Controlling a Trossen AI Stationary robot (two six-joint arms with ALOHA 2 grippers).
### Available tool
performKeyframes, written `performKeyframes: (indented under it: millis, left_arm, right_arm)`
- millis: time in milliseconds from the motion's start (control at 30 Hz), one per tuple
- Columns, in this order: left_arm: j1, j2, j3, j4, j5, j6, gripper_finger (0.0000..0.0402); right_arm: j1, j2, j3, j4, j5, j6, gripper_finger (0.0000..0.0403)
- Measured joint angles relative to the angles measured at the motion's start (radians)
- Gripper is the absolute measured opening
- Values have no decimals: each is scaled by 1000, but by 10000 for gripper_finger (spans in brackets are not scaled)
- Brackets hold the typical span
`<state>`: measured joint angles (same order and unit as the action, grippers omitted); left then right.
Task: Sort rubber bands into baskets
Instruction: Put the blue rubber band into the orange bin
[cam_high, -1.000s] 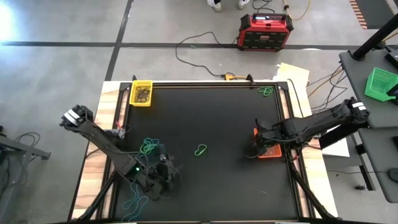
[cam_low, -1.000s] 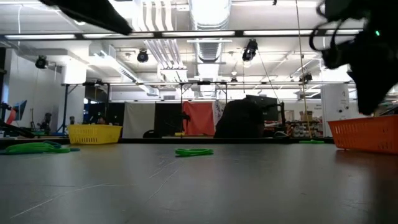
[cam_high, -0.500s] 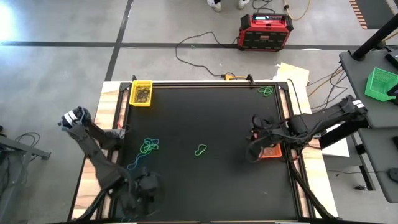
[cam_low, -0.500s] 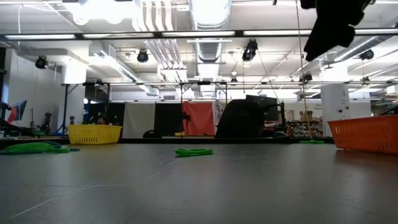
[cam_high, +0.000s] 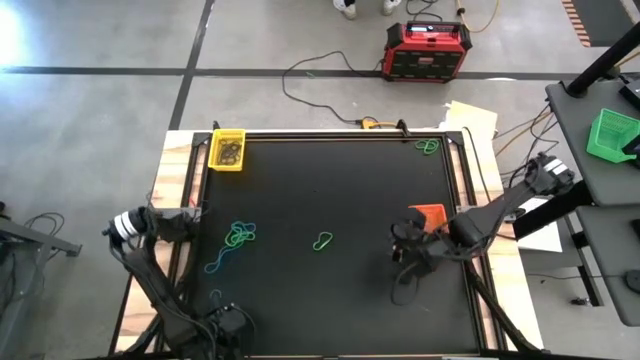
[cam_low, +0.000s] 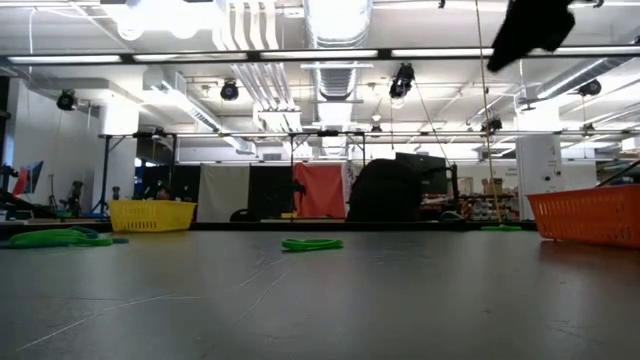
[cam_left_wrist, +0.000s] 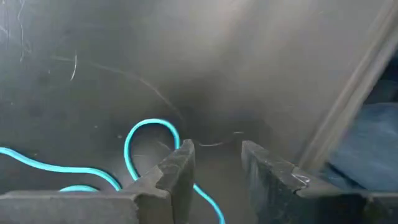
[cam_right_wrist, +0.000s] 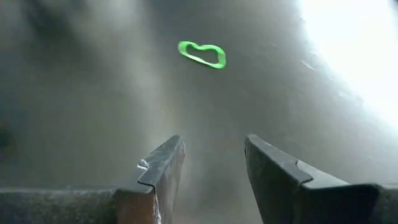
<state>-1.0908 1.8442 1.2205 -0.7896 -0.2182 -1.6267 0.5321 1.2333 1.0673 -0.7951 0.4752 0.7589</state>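
Table (cam_high: 330, 190): a square black work surface seen from above, with one dark arm at each side.
Left gripper (cam_left_wrist: 214, 163): low at the near left corner of the table, close to the surface. Its two fingers stand a little apart with nothing between them. A teal rubber band (cam_left_wrist: 146, 149) lies on the table just beside one finger, curling past it; whether it touches the finger cannot be told.
Right gripper (cam_right_wrist: 211, 163): raised above the right part of the table, just beside the orange basket. Its fingers stand apart and hold nothing; bare table shows through the gap.
Green rubber band (cam_high: 323, 241): a single loop lying flat near the middle of the table, between the two arms. It also shows ahead of the right gripper in the right wrist view.
Cluster of bands (cam_high: 238, 236): green and teal loops tangled together on the left part of the table, with a blue band (cam_high: 216, 264) just nearer the front edge.
Far corner band (cam_high: 427, 147): a green loop near the far right corner.
Yellow basket (cam_high: 227, 150): at the far left corner of the table, with dark bands inside.
Orange basket (cam_high: 430, 215): at the right edge, partly covered by the right arm.
Green basket (cam_high: 611, 134): off the table, on a separate grey surface to the right.
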Motion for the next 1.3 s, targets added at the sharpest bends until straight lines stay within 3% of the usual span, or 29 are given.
performKeyframes:
  millis: [167,300,467,600,767,933,1100,1200,1300]
  left_arm:
    - [1,41,-3,-30,20,-37,93]
    - [1,57,-5,-53,20,-56,78]
    - [1,85,0,-57,34,-52,65]
    - [2,93,0,-49,52,-51,13]
    - [2,83,12,-47,1,-19,2]
    - [36,57,65,-42,-237,137,0]
    - [126,54,105,-12,-405,367,0]
    - [212,54,105,115,-505,566,0]
    - [301,54,84,344,-516,806,0]
  right_arm:
    - [77,115,146,-6,11,-15,164]
    - [122,205,226,-7,90,-34,162]
    - [129,302,262,-15,132,-30,156]
    - [131,358,281,-21,134,-28,149]
    - [139,385,293,-9,131,-51,138]
    - [140,431,290,46,131,-124,130]
    - [142,494,289,162,135,-236,132]
    - [146,540,289,240,128,-306,135]
    - [153,567,290,235,127,-334,139]
